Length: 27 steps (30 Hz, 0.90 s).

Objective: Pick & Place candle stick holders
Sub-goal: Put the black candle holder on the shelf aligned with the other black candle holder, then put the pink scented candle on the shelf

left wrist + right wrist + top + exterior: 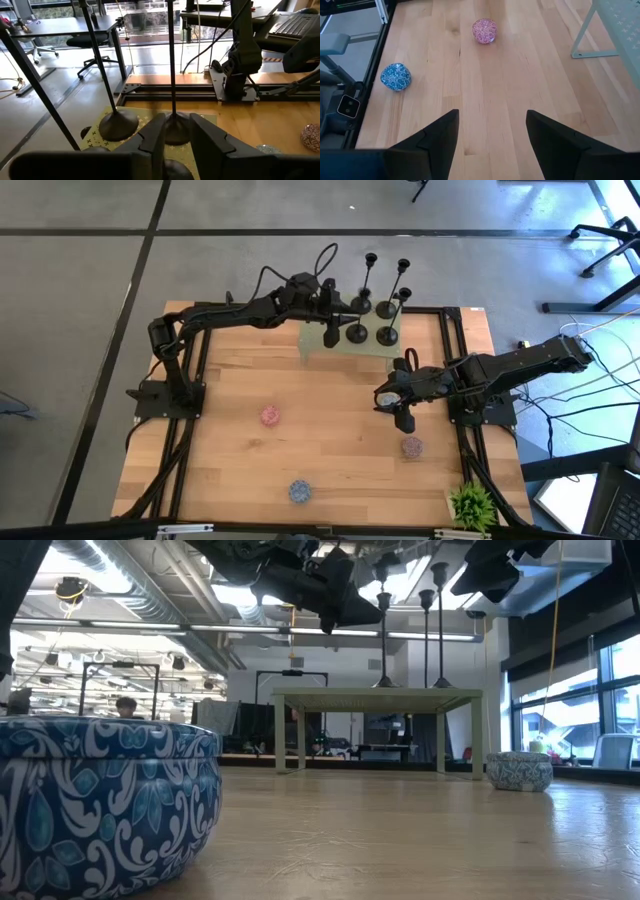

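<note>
**A:** Where do your candle stick holders [372,308] stand?

**B:** You have all four on the small pale green stand [316,340] at the far edge of the table [330,430]. They sit upright in a tight cluster, two nearer bases and two farther ones, thin stems rising. In the low view they stand on top of the stand, stems up against the ceiling.

**A:** And your left gripper [331,308]?

**B:** It reaches over the stand from the left side, just beside the cluster. In the left wrist view its fingers [152,137] are narrowly parted with one holder's stem [171,60] rising in the gap beyond the tips and its base [176,129] right in front of them. You cannot tell from these views whether the fingers touch the stem; they are not closed on it. A second base [119,125] sits just beside it.

**A:** Your right gripper [403,418]?

**B:** It hangs over the right half of the table, near the stand's right side but apart from it, fingers spread wide with nothing between them. Its wrist view shows bare wood between the fingers [438,137].

**A:** Anything else on your table?

**B:** A pink patterned round tin [269,415] left of centre, a blue one [300,491] near the front edge, a mauve one [411,447] just in front of the right gripper, and a small green plant [472,505] at the front right corner.
</note>
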{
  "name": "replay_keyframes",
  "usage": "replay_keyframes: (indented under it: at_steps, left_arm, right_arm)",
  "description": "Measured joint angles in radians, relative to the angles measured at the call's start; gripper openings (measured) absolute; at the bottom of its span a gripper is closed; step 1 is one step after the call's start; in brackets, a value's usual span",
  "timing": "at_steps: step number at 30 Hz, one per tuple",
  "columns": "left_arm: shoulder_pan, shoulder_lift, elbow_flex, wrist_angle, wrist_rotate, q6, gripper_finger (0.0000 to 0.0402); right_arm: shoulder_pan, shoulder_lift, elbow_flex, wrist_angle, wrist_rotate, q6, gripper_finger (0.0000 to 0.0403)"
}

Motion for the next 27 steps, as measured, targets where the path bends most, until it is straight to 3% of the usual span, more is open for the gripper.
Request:
replay_keyframes:
  at_steps: [6, 12, 18, 27]
  left_arm:
    - [0.000, -0.003, 0.000, -0.005, 0.000, 0.000, 0.0088]
    - [0.000, -0.068, -0.002, -0.136, -0.012, 0.011, 0.0088]
    - [0.000, -0.225, -0.002, -0.462, -0.011, 0.065, 0.0088]
    - [-0.069, -0.424, -0.008, -0.939, -0.015, 0.121, 0.0088]
  right_arm:
    - [0.000, 0.000, 0.000, 0.011, 0.003, -0.002, 0.0236]
    - [0.000, 0.000, 0.000, 0.101, 0.029, -0.019, 0.0236]
    - [0.000, 0.011, 0.000, 0.141, 0.102, -0.003, 0.0236]
    - [-0.008, 0.118, 0.000, 0.166, 0.101, 0.022, 0.0236]
